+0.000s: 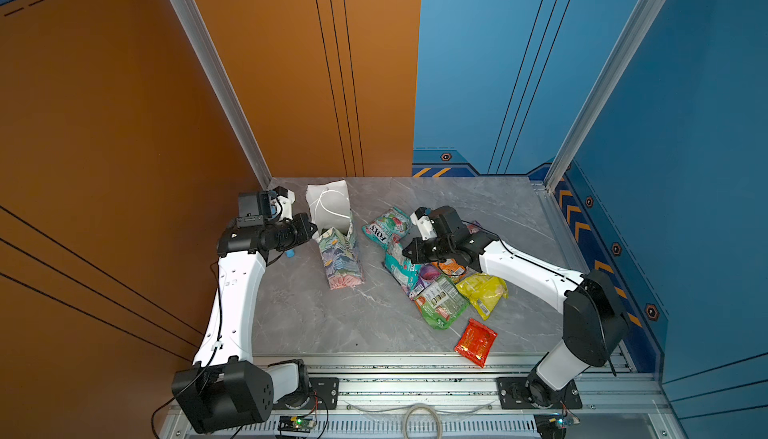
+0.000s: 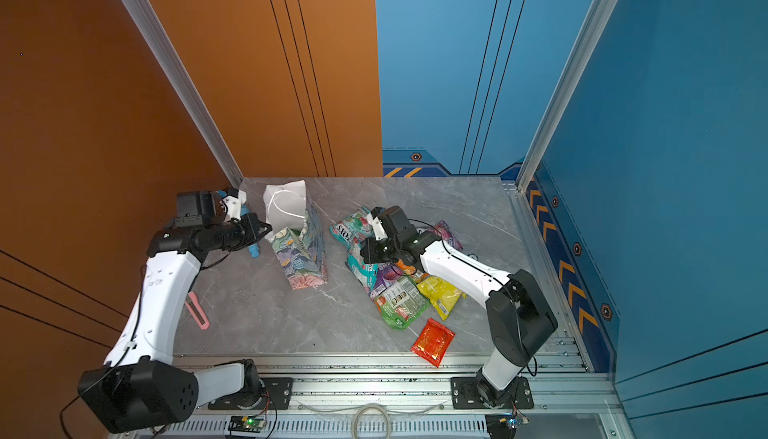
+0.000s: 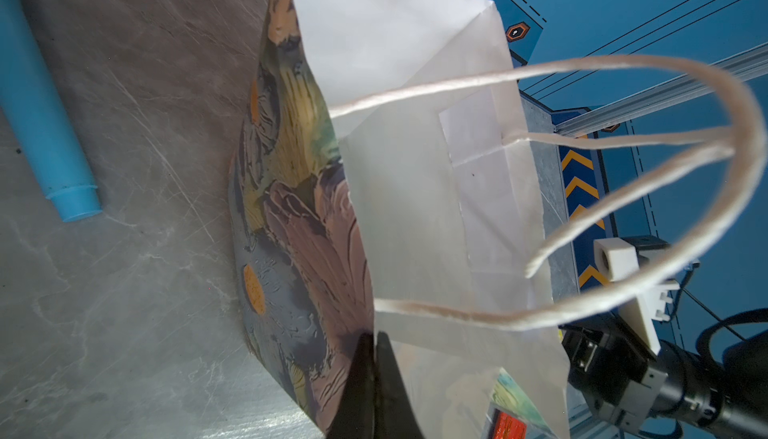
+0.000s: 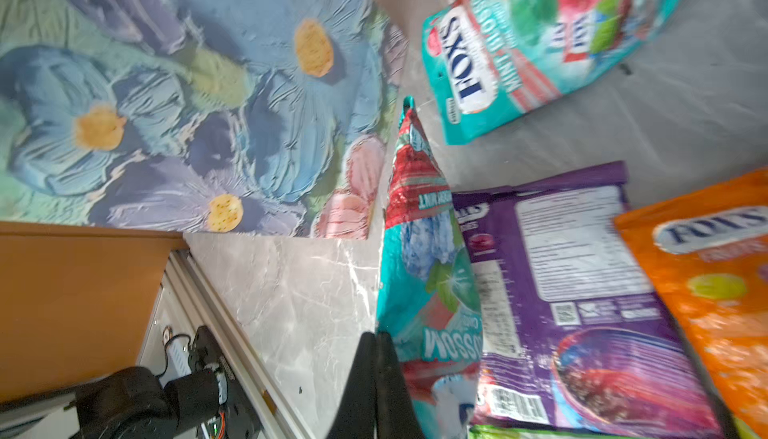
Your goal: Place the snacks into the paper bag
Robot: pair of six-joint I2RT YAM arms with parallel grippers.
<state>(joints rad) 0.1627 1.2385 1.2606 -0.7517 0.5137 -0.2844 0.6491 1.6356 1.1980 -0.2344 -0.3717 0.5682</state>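
Right wrist view has the right gripper point(image 4: 376, 337) with both black fingers pressed together on the edge of a teal crinkly plastic packet point(image 4: 424, 250), which stands up on its seam. I judge that to be a pinch on the film, though the contact itself is partly hidden. Just beside it lie a purple plastic packet point(image 4: 582, 291), an orange plastic packet point(image 4: 706, 283) and a second teal packet marked FOX'S point(image 4: 540, 42).

In a top view the snacks point(image 1: 432, 287) lie heaped mid-desk toward the right edge of the grey marble-patterned desk point(image 1: 311, 324). A green plastic packet point(image 1: 440, 304) and a yellow plastic packet point(image 1: 484, 291) lie on the front side of the heap, and a red foil packet point(image 1: 476, 341) lies alone by the front edge.

A small floral-printed paper bag point(image 1: 343, 258) stands upright near the far left corner, its white mouth open. Left wrist view shows the left gripper point(image 3: 374, 337) clamped on the bag's rim. A light-blue plastic cylinder point(image 3: 41, 104) lies apart from the bag on the desk.

The packets look light, soft and slippery, with loose contents that will sag. A flat seam or corner should give the surest hold, and a pinch on the bulging middle would likely slide off. The bag is thin, light paper, easily tipped or creased, and its cord handles loop across the mouth and may snag a packet going in.
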